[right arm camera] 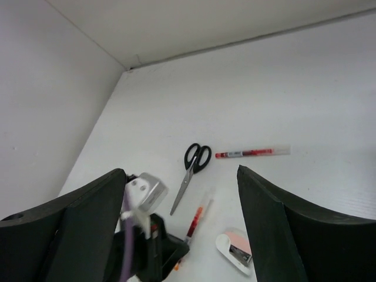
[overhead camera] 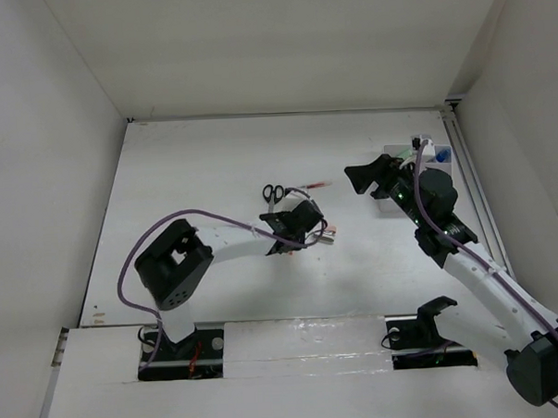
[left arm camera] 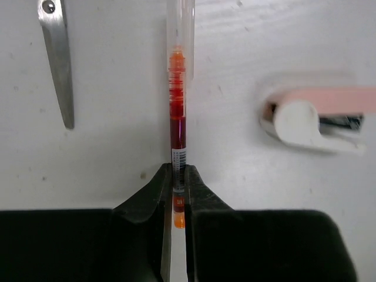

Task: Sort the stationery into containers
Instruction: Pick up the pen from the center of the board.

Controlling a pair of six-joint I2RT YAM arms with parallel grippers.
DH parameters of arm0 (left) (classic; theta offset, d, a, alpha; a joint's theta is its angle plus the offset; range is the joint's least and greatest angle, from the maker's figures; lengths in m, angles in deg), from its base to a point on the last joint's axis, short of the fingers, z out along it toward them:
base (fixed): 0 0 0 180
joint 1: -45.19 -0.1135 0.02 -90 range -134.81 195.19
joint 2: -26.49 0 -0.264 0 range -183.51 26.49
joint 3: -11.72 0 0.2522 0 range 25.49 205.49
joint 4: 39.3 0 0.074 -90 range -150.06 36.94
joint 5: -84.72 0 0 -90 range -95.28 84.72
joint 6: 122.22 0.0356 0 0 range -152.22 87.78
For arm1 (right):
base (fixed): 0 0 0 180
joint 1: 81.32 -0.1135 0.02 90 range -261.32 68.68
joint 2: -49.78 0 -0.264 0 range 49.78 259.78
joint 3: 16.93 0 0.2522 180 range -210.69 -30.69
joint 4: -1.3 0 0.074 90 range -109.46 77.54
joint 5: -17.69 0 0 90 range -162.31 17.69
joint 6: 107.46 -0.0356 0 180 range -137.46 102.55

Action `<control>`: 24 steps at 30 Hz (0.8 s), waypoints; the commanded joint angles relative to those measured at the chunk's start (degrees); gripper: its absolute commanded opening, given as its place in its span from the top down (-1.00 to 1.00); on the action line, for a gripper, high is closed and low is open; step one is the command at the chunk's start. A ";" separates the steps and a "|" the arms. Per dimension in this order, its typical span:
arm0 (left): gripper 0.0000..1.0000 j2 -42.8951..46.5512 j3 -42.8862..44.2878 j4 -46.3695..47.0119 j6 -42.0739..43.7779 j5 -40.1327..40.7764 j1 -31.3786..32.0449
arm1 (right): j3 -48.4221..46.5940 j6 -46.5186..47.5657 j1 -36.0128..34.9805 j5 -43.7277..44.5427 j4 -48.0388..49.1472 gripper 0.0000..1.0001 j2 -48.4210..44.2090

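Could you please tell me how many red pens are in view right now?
2. One pen lies beside the scissors' handles; the second pen is pinched in the left gripper, right of the blades. Others may be hidden.

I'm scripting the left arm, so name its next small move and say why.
Probably lift straight up. The left gripper is shut on the red pen, which appears to lie on the table between the scissors and the pink-white stapler. Raising it should clear both before the carry to the organizer box.
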 commanded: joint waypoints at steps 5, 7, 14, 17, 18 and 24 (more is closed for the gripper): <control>1.00 19.78 -6.92 9.38 7.63 9.17 5.46 | -0.07 -9.13 1.17 -12.61 6.50 -0.90 2.72; 1.00 27.23 -9.99 14.19 10.60 6.56 5.46 | 1.50 -12.54 0.65 -17.36 10.36 -0.96 4.65; 1.00 34.38 -12.74 19.50 14.92 2.24 5.46 | 3.36 -15.99 -5.59 -18.43 17.24 -0.99 7.30; 1.00 34.99 -12.03 18.71 15.46 1.18 5.46 | 2.57 -15.99 -8.92 -17.20 18.48 -0.97 8.79; 1.00 35.00 -12.03 18.71 15.46 0.48 5.46 | 1.87 -15.99 -9.55 -16.24 18.48 -0.97 10.36; 1.00 38.43 -13.08 19.76 15.99 -3.66 5.46 | 1.34 -15.99 -11.14 -15.17 21.82 -0.73 14.85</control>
